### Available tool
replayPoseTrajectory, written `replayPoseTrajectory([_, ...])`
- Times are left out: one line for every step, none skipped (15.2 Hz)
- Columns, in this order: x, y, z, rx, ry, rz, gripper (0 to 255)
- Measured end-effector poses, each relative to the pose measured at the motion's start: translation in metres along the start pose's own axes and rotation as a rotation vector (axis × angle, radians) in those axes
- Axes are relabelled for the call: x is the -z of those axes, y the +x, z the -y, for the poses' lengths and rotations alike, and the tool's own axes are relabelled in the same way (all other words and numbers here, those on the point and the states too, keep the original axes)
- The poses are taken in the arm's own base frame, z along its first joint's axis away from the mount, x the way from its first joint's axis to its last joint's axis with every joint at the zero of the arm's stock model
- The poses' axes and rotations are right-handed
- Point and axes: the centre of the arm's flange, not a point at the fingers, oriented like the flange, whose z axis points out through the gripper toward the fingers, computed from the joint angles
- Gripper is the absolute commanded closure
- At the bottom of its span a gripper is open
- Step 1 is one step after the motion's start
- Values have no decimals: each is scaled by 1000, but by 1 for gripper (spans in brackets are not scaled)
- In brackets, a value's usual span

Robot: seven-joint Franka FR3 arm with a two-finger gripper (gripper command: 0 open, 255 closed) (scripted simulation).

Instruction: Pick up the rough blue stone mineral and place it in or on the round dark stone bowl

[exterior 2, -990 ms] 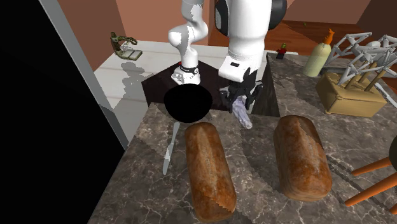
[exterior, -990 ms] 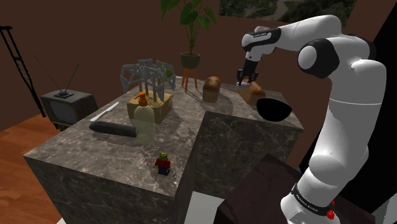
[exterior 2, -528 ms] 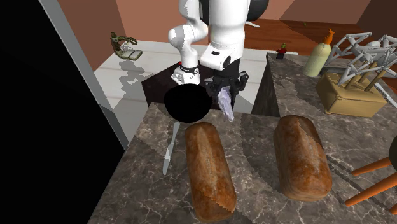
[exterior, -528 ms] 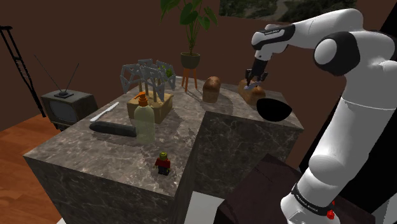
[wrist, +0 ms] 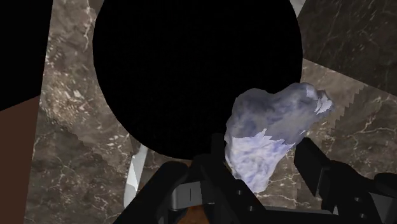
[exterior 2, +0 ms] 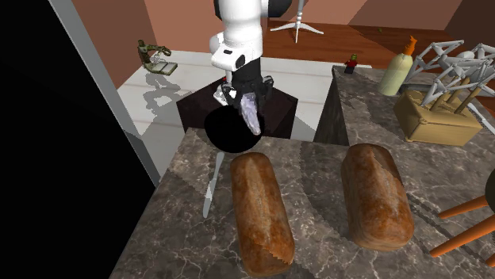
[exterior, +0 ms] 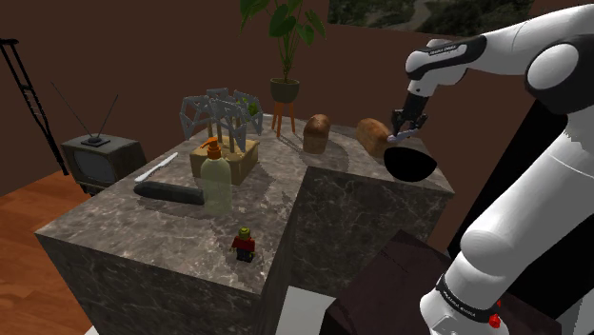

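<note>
Pincer [exterior 2: 247, 95] clamped on the pale blue-grey mineral [wrist: 270, 130] — held clear of the marbled surface [exterior 2: 317, 170]. The mineral sits above the edge of the round black bowl [exterior 2: 226, 131]; whether they touch cannot be told. Two bread loaves [exterior 2: 260, 210] lie on the surface just beside the bowl — a knife [exterior 2: 211, 184] next to them.

Stone [wrist: 270, 137]: pale blue-grey, mottled white. Bowl [wrist: 191, 70]: plain black. Countertop [exterior 2: 317, 182]: dark grey-brown, white-veined marbling. Loaves [exterior 2: 260, 208]: golden brown.
</note>
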Motion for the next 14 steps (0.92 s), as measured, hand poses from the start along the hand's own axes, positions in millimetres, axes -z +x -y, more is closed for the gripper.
replayPoseTrajectory([2, -8, -11, 0, 0, 0, 255])
replayPoseTrajectory([4, -17, -20, 0, 0, 0, 255])
replayPoseTrajectory([2, -27, -28, 0, 0, 0, 255])
replayPoseTrajectory([3, -36, -37, 0, 0, 1, 255])
replayPoseTrajectory([3, -43, -44, 0, 0, 0, 255])
replayPoseTrajectory([2, -46, -46, 0, 0, 0, 255])
replayPoseTrajectory([-2, -48, -47, 1, 0, 0, 255])
replayPoseTrajectory([-7, -49, -49, 1, 0, 1, 255])
replayPoseTrajectory([-12, -49, -50, 1, 0, 1, 255])
replayPoseTrajectory([-17, -48, -50, 1, 0, 1, 255])
replayPoseTrajectory([-21, -48, -51, 1, 0, 1, 255])
replayPoseTrajectory([-28, -49, -51, 1, 0, 1, 255])
replayPoseTrajectory([-32, -50, -50, 1, 0, 1, 255])
replayPoseTrajectory([-37, -51, -50, 1, 0, 1, 255])
